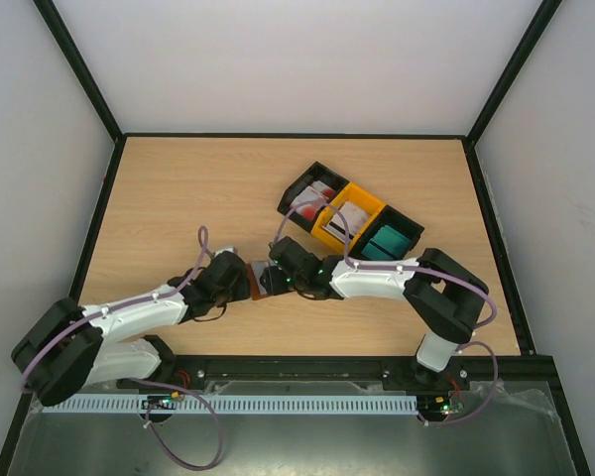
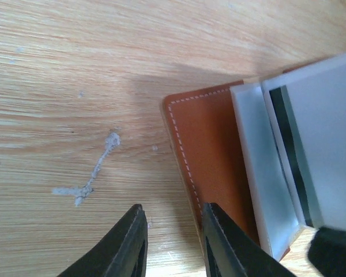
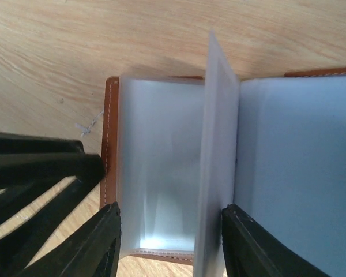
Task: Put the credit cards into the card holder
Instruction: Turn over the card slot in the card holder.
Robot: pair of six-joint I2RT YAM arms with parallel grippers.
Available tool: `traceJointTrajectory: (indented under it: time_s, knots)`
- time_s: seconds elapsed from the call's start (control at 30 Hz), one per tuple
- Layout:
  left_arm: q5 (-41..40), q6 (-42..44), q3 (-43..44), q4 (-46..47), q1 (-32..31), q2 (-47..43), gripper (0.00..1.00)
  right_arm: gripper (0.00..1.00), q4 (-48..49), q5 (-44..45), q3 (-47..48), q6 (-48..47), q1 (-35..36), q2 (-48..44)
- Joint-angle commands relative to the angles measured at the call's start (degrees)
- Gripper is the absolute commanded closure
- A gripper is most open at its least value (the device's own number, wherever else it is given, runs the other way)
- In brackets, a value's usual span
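The brown leather card holder (image 1: 261,281) lies open on the table between my two grippers, its frosted plastic sleeves (image 3: 161,167) fanned out. One sleeve (image 3: 218,150) stands upright. My right gripper (image 3: 172,209) is open, its jaws straddling the left-hand sleeves from above. My left gripper (image 2: 174,209) is open at the holder's left edge. One fingertip (image 2: 214,219) rests on the stitched brown cover (image 2: 205,150) and bare wood shows between the jaws. The credit cards sit in the tray: red-and-white (image 1: 312,198), white with a dark stripe (image 1: 349,213), teal (image 1: 387,243).
The three-compartment black-and-yellow tray (image 1: 329,231) sits angled just behind the right arm, right of centre. Black frame rails border the wooden table (image 1: 178,198). A pale scuff (image 2: 95,170) marks the wood left of the holder.
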Motion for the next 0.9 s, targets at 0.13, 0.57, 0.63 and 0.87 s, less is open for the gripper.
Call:
traceJointTrajectory:
  time_s: [0.13,0.57,0.63,0.87]
  knots:
    - [-9.5,-5.2,0.3,-7.8,0.8,-9.4,0.65,0.45,4.4,-6.8,-0.8,2.7,0.6,1.9]
    - [-10.1,-5.2,-0.3,-8.7,1.8,-18.2,0.52,0.31,7.6,-7.5,-2.8,4.9,0.8,4.1]
    - [-10.0,-4.5,-0.2,-8.5,1.8,-19.7,0.48,0.32,7.0,-7.2,-2.5,4.9,0.8,4.7]
    - [-8.0,1.6,1.4,-7.6,2.1,-24.8,0.29,0.32,-2.7,2.1,2.4,0.5,-1.3,-5.5]
